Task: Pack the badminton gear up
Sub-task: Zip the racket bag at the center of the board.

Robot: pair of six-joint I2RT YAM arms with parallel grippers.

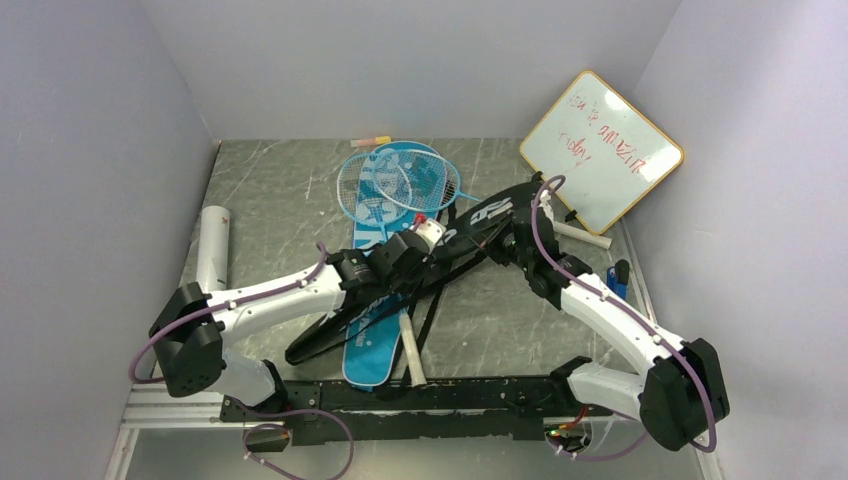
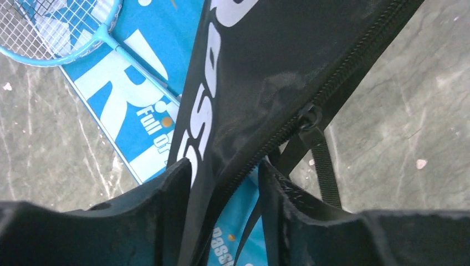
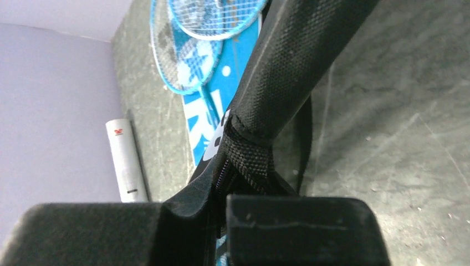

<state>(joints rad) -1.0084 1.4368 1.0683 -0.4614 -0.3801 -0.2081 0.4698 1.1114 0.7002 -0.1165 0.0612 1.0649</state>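
The black bag [image 1: 490,215] with white lettering hangs raised between my two grippers, over the blue bag [image 1: 375,345] lying flat on the table. Two light-blue rackets [image 1: 385,185] lie on the blue bag's far end. My left gripper [image 2: 224,183] is open, its fingers astride the black bag's zipper edge [image 2: 260,61], just below the zipper pull [image 2: 308,119]. My right gripper [image 3: 221,213] is shut on the black bag's edge [image 3: 299,61] at a webbing strap. In the top view the left gripper [image 1: 420,250] and right gripper [image 1: 515,232] are near each other. No shuttlecocks show.
A long white tube [image 1: 212,250] lies by the left wall. The orange-rimmed whiteboard [image 1: 602,150] leans at the back right. A white racket grip [image 1: 410,352] lies near the front rail, another [image 1: 585,236] below the whiteboard. A small orange item [image 1: 370,142] lies at the back wall.
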